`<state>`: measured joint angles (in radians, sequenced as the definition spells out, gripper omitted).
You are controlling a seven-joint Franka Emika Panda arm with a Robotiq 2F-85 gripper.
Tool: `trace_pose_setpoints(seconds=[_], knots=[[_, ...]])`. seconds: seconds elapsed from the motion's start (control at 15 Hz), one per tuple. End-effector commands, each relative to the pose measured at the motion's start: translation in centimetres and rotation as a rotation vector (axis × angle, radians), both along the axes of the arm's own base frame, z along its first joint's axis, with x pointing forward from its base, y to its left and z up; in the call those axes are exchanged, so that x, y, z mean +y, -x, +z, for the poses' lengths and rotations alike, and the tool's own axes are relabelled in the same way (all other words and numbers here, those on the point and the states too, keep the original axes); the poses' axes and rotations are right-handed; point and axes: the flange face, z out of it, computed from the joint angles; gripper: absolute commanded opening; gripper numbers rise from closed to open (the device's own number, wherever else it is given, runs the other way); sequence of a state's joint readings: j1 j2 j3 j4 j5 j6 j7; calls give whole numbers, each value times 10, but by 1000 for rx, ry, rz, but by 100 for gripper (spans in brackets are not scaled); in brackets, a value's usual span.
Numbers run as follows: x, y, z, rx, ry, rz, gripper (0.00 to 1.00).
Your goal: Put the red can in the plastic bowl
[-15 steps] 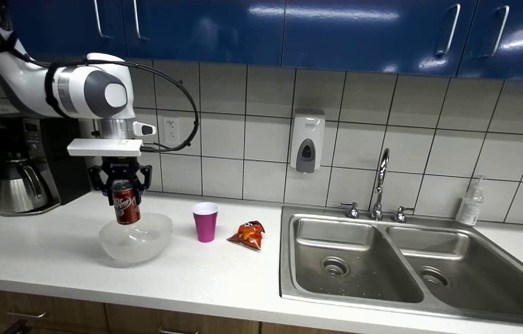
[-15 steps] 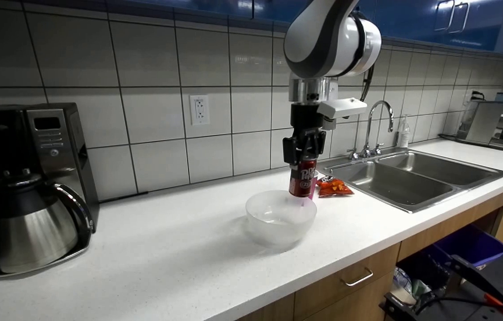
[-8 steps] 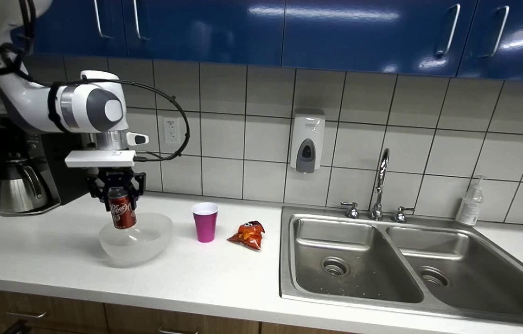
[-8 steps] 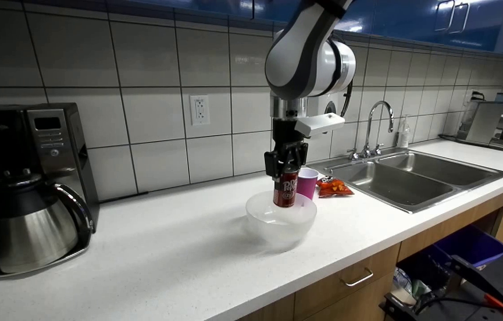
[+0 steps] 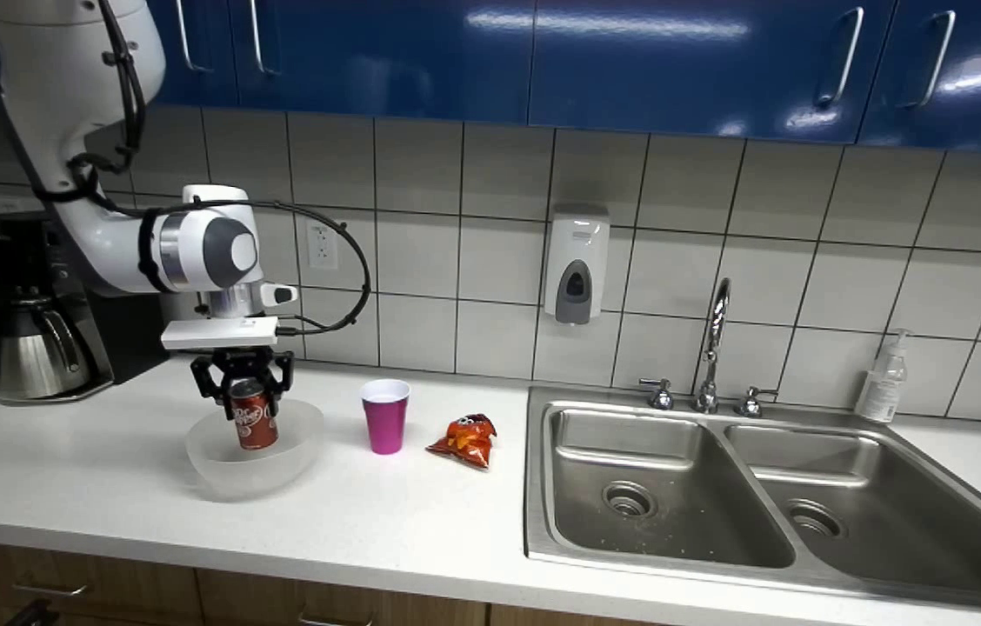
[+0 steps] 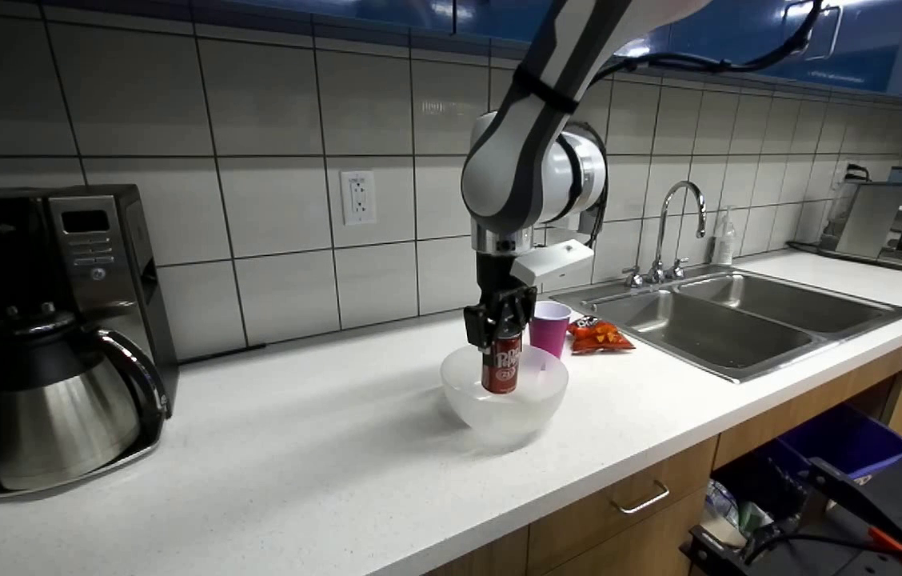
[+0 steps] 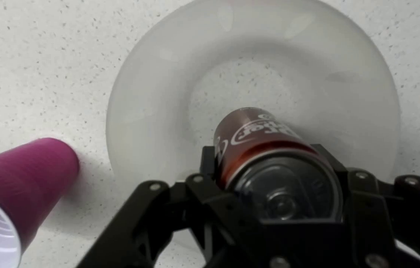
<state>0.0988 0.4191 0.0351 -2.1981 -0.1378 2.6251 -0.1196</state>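
The red can (image 5: 256, 426) is a Dr Pepper can, held nearly upright; it also shows in the other views (image 6: 503, 372) (image 7: 251, 128). My gripper (image 5: 251, 407) is shut on the can's upper part, with one finger on each side, as the wrist view (image 7: 266, 156) shows. The clear frosted plastic bowl (image 5: 247, 478) stands on the counter directly below; it also shows in an exterior view (image 6: 499, 420) and in the wrist view (image 7: 146, 96). The can's lower end is within the bowl's opening and appears to be above its floor. Contact with the bowl cannot be told.
A magenta cup (image 5: 384, 422) stands close beside the bowl, and an orange-red chip bag (image 5: 466, 439) lies beyond it. The double sink (image 5: 664, 487) is further along the counter. A coffee maker (image 6: 99, 264) with a steel carafe stands at the opposite end.
My gripper has moved down with the can still held. The can has gone from above the bowl's rim to inside its opening. The bowl, cup and bag have not moved.
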Motion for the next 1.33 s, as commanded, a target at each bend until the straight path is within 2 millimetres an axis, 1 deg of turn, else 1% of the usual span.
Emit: trace_pose_setpoints(seconds=[0.0,0.33,0.47,0.67,0.73,0.8,0.87,0.93,1.07,1.27], knots=[[-1,-25,-23,-21,23,-16,38],[-5,-33,-61,22,24,-20,38],[-5,-38,-63,21,20,-23,38],[-7,-37,-64,30,16,-28,38],[-7,-37,-63,34,15,-32,88],[-7,-37,-62,32,17,-32,89],[-8,-36,-62,33,16,-33,96],[-8,-34,-62,42,13,-33,100],[-5,-24,-48,81,-15,-23,100],[2,-12,-17,86,-40,-20,100]])
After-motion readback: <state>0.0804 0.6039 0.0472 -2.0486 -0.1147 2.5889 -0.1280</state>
